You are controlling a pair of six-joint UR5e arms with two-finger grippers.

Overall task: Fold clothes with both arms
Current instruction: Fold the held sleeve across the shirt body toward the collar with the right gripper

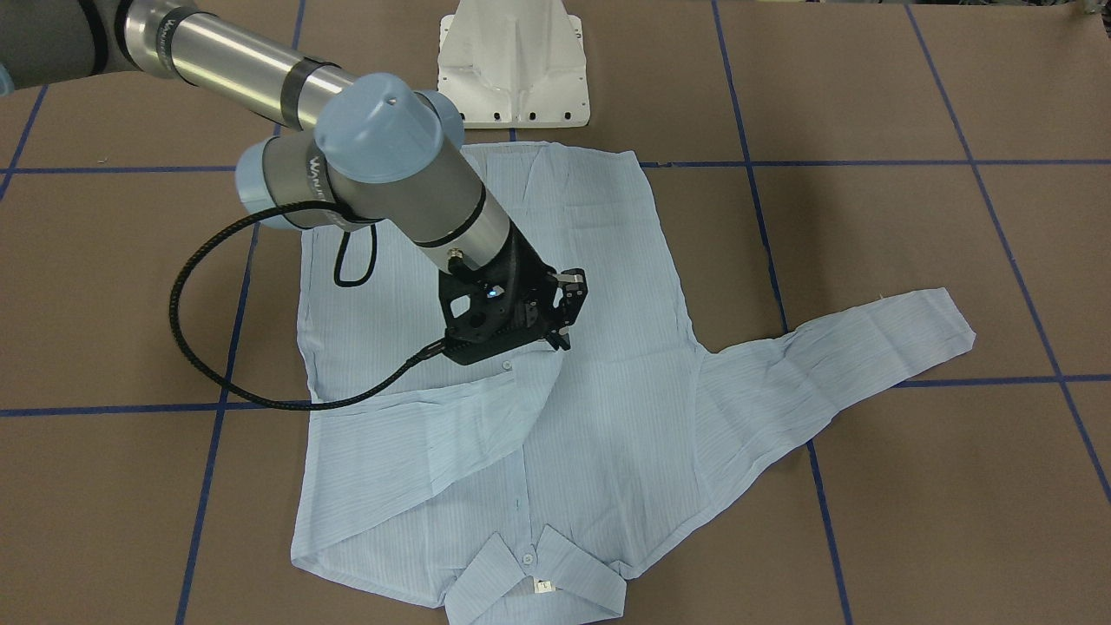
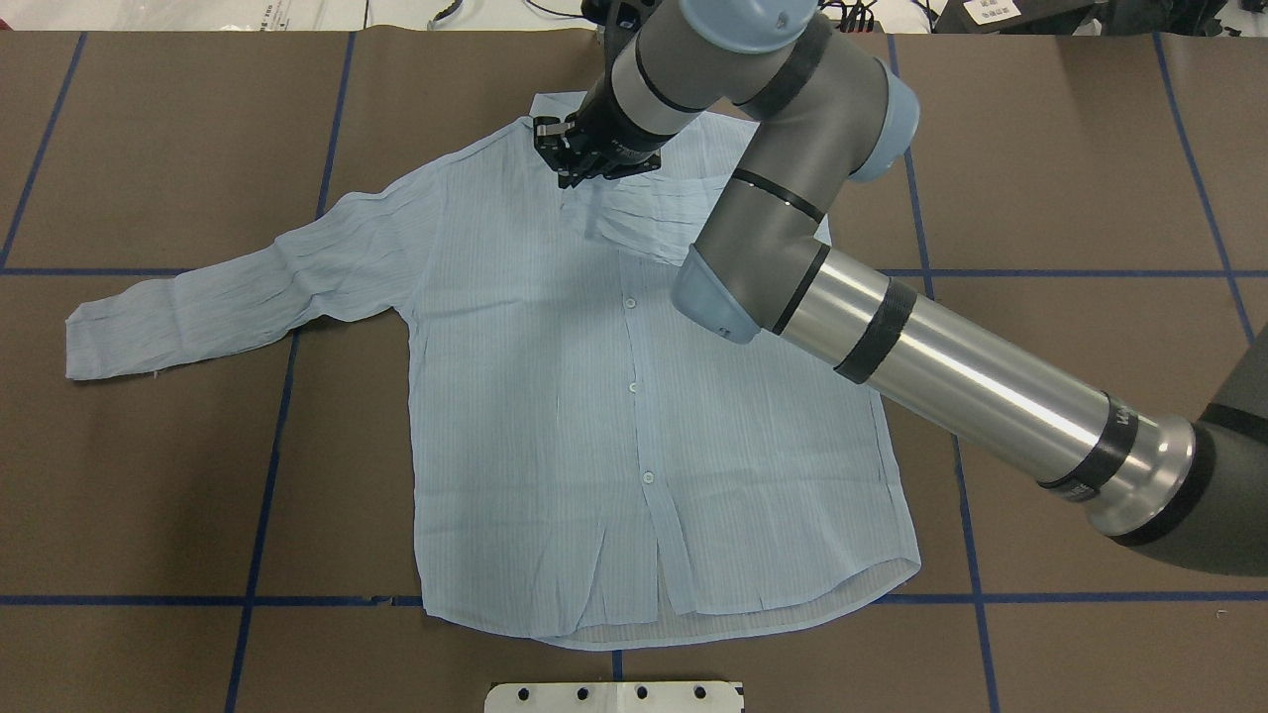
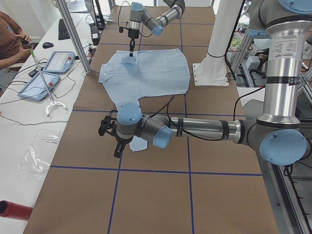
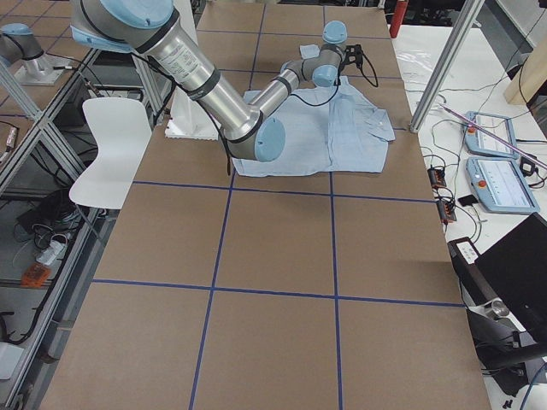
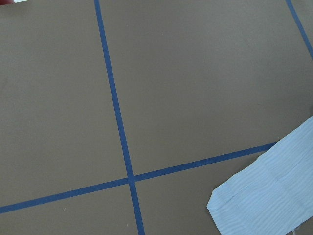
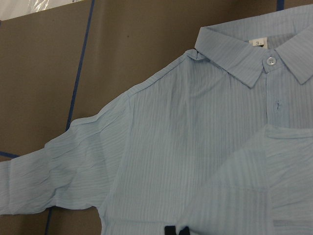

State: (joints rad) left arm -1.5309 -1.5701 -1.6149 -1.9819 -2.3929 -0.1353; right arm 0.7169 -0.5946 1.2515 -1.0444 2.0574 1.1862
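Pinching the cuff edge of the pale-blue shirt (image 2: 535, 416) with the right tool (image 1: 561, 340), its fingertips (image 6: 170, 228) drawn tight together on the cloth, low over the chest and a little short of the collar (image 1: 590, 590). Reaching there with the right arm (image 2: 941, 366) from the table's right end, slanting above the side seam on that side. Lying flat and buttons-up on the brown table (image 2: 1090, 149), about midway along the robot-side edge, with the hem overlapping a blue tape line (image 2: 1090, 598) and stopping just short of the white pedestal (image 1: 512, 78), and with the collar pointing at the operators' edge. Carrying one sleeve doubled across the front, from the shoulder nearer the right end up to the tool. Stretching the other sleeve (image 2: 228, 297) out flat and wrinkled toward the table's left end, with its cuff (image 5: 264, 196) ending near a tape crossing. Hanging just beside that cuff with the left tool (image 3: 118, 150), touching or not being unclear, and with its jaws wide open. Showing broad brown squares of table beyond both ends of the shirt, widest toward the right end. Showing a narrower strip along the operators' edge, bordered there by a white desk.
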